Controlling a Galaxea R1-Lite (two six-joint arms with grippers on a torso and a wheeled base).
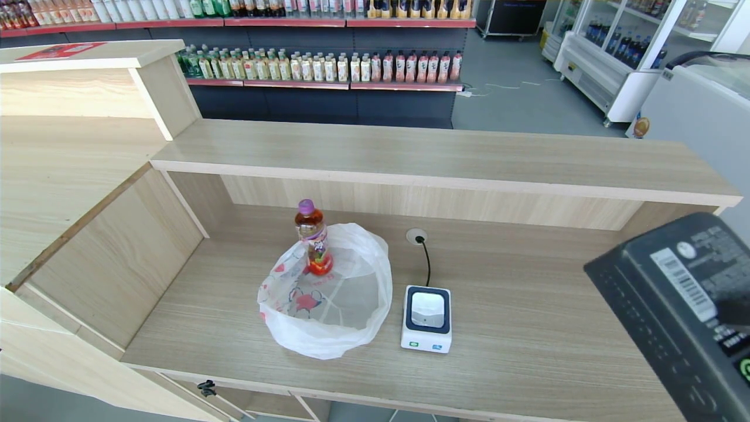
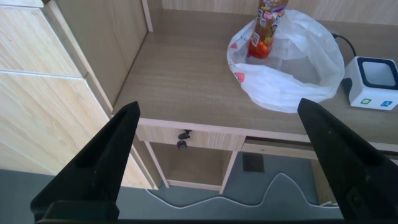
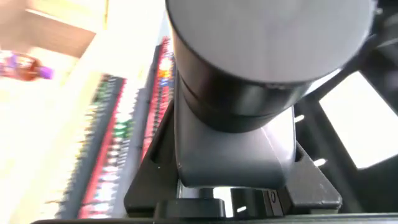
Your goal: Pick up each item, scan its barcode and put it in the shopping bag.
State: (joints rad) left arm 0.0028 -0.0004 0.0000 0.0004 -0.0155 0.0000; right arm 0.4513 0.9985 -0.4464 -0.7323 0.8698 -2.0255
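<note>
Wood-grain counter: a crinkled, translucent white shopping bag holds an upright purple-capped tea bottle.
The left gripper is spread wide off the counter's front edge, with bag and bottle ahead of it and a boxy white scanner just beside the bag. The right gripper: cannot tell.

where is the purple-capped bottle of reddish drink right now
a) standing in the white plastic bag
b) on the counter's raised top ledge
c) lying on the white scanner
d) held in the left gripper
a: the purple-capped bottle of reddish drink stands upright inside the open white plastic shopping bag, beside the small white barcode scanner on the light wooden counter.
</note>
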